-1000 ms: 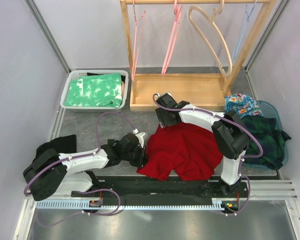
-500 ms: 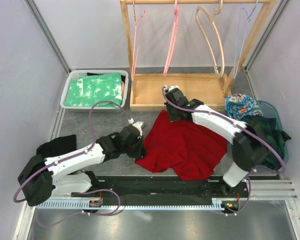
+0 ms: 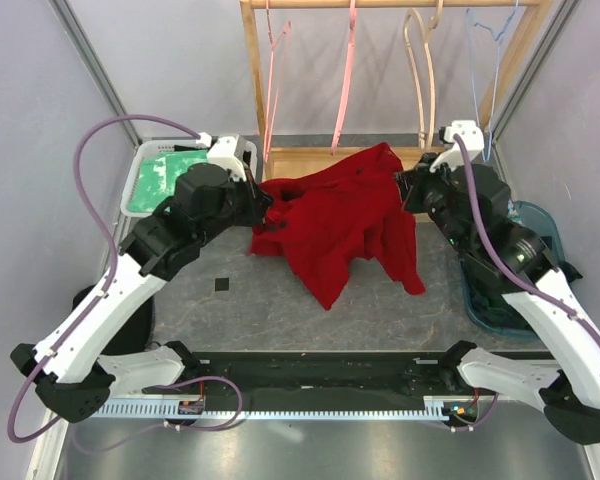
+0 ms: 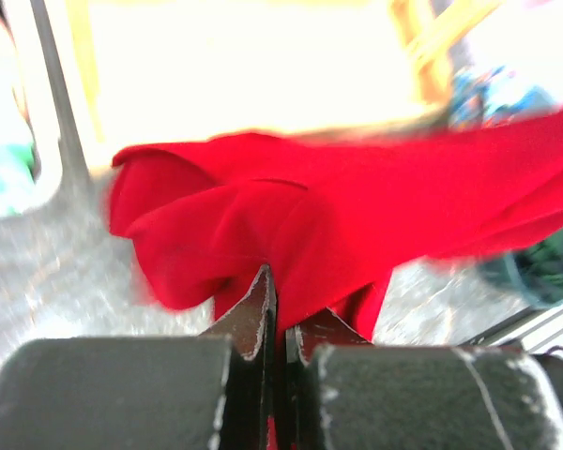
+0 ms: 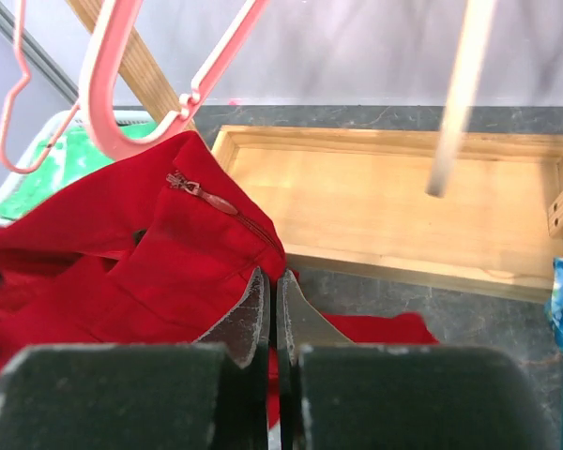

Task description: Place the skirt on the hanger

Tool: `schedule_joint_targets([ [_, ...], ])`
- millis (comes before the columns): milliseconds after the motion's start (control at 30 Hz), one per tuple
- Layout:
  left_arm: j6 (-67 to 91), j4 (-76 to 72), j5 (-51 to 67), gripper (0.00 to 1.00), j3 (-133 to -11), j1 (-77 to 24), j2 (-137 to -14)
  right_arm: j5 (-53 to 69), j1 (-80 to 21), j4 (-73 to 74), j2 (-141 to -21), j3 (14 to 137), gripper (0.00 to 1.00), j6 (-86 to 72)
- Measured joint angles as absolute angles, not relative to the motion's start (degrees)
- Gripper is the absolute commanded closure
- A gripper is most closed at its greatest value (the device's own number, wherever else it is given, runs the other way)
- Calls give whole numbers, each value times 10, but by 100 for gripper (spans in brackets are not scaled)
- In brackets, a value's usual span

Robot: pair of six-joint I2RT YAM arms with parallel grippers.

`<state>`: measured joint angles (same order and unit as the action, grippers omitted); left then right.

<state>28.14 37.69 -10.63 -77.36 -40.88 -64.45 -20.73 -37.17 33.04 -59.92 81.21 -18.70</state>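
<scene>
The red skirt (image 3: 335,225) hangs in the air above the table, stretched between both grippers. My left gripper (image 3: 262,205) is shut on its left edge; red cloth (image 4: 263,225) fills the left wrist view ahead of the pinched fingers. My right gripper (image 3: 405,185) is shut on the skirt's waistband near the zipper (image 5: 202,192). A pink hanger (image 5: 136,112) hangs just above the raised waistband. Another pink hanger (image 3: 276,70), a wooden hanger (image 3: 417,70) and a blue wire hanger (image 3: 485,60) hang from the wooden rack's rail.
The wooden rack's base (image 3: 310,165) lies behind the skirt. A white basket (image 3: 140,170) with green cloth sits at the back left. A teal tub (image 3: 535,225) of dark and patterned clothes is on the right. Black cloth (image 3: 90,300) lies near the left arm.
Both grippers closed on the skirt and lifted it off the table, carrying it up and back towards the rack. The skirt now hangs spread between them under the pink hanger.
</scene>
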Motion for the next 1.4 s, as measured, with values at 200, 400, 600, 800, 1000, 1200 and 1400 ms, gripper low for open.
schedule_joint_targets([
  [200,255,390,-109,98,-813,-408,-639,-195,-373,328,-536,759,100,-215],
  [400,257,375,-87,98,-671,-407,-630,-173,-373,314,-468,543,100,-276],
  [600,274,351,-38,98,-520,-406,-668,-159,-374,321,-487,418,92,-333],
  [800,281,310,-13,98,-505,-404,-707,-174,-373,335,-522,427,37,-349],
  [1000,281,298,-9,98,-507,-402,-719,-160,-372,369,-532,564,22,-286],
  [1200,280,297,-9,98,-507,-402,-720,-137,-372,348,-528,763,20,-204],
  [1400,280,296,-2,98,-507,-402,-721,-239,-372,317,-534,858,20,-172],
])
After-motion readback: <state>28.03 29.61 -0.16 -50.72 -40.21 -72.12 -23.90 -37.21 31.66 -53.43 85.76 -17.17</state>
